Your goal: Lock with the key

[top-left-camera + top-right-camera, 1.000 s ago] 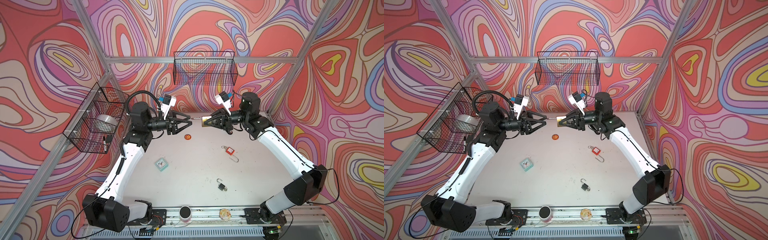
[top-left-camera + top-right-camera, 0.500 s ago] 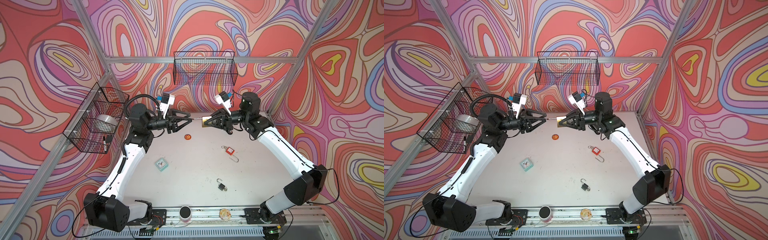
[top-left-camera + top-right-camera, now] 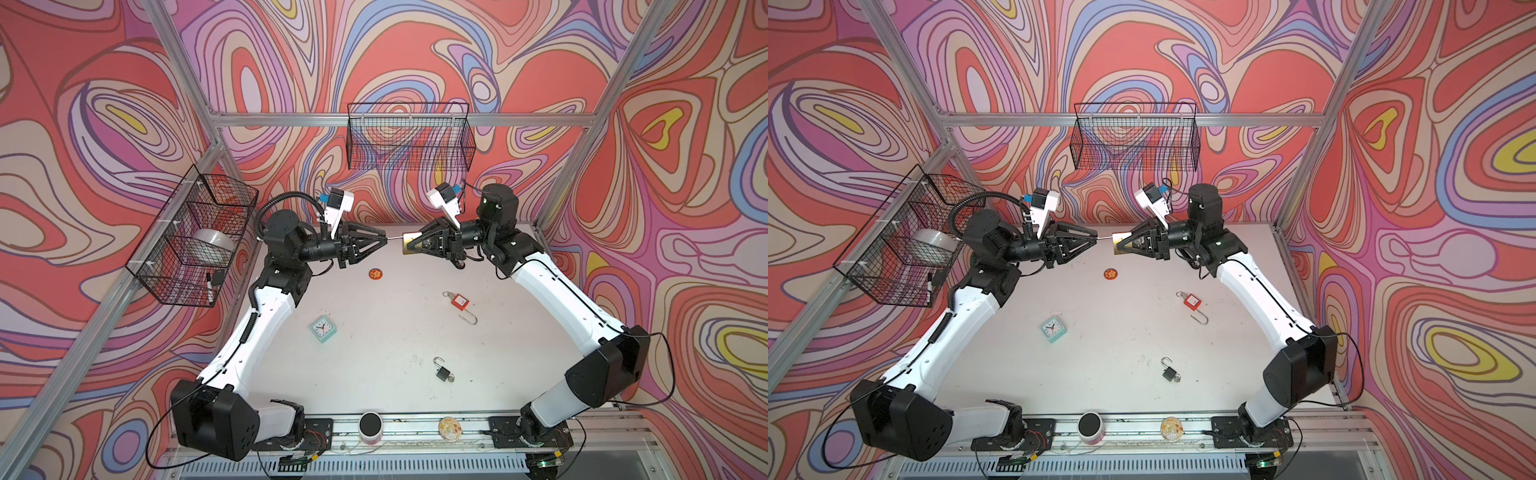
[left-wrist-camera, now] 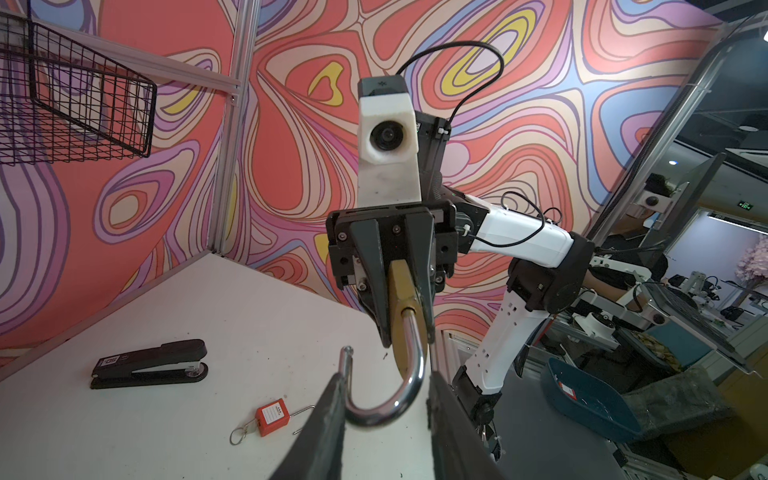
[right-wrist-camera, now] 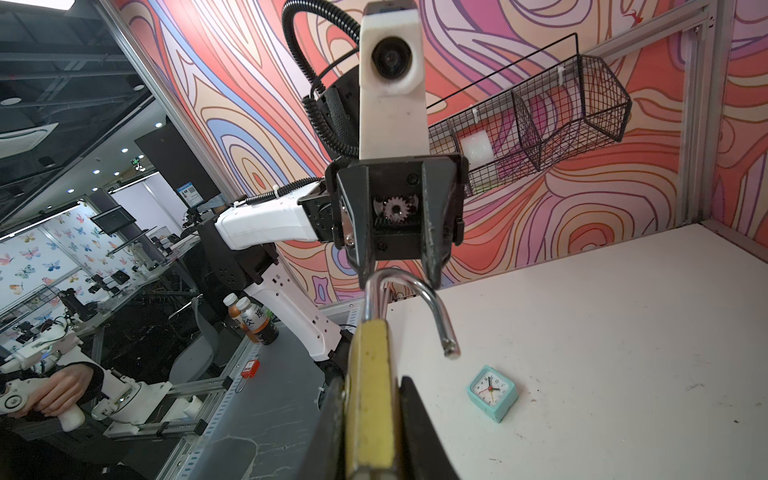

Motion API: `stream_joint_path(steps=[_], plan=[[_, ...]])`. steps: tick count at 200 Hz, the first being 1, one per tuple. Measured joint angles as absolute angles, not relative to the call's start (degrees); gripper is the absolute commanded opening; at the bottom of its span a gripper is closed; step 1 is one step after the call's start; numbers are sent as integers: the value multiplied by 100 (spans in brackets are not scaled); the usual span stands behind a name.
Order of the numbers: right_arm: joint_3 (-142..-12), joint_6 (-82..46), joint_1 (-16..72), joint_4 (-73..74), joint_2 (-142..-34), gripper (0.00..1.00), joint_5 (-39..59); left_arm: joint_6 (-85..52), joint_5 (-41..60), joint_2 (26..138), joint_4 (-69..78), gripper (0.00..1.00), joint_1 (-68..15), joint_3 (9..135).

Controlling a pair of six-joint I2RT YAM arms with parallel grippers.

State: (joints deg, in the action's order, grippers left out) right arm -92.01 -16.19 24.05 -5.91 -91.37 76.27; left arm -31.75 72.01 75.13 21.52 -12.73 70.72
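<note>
The brass padlock is not lying with the others, so I'll start from the front. Nearest me on the worktop sits a small black padlock with its shackle open. Farther in are a teal clock and a red padlock, all well apart and none in a claw. Beyond them, up in the air over the far end of the worktop, the right claw is clenched on the brass body, its flat faces between the fingers. The shackle hangs open, its free end clear of the body, so I'd say nothing is locked yet. I see no key in it from here, and closing the shackle and turning a key both look left to do. The lock's long axis lies about level, across the worktop, with the shackle toward the left arm. The left claw straddles the shackle's bend, a finger close on each side; whether it truly pinches I cannot tell.
</note>
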Motion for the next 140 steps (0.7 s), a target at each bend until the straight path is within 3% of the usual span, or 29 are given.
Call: stream_joint_path(steps=[20, 44, 69, 118, 140], plan=[[-9201, -1629, 2405, -554, -9161, 0, 7620, -3173, 7216, 7513, 2143, 13, -1273, 7072], [-9201, -1660, 2386, -552, -9174, 0, 7583, -3109, 7240, 7513, 2038, 9, -1278, 7072], [-9201, -1706, 2375, -552, -9179, 0, 7572, -3000, 7251, 7507, 1922, 11, -1280, 7074], [-9201, -1772, 2375, -381, -9179, 0, 7575, -2840, 7238, 7498, 1597, 27, -1282, 7072], [-9201, -1789, 2377, -296, -9179, 0, 7590, -2788, 7227, 7498, 1476, 19, -1282, 7072]])
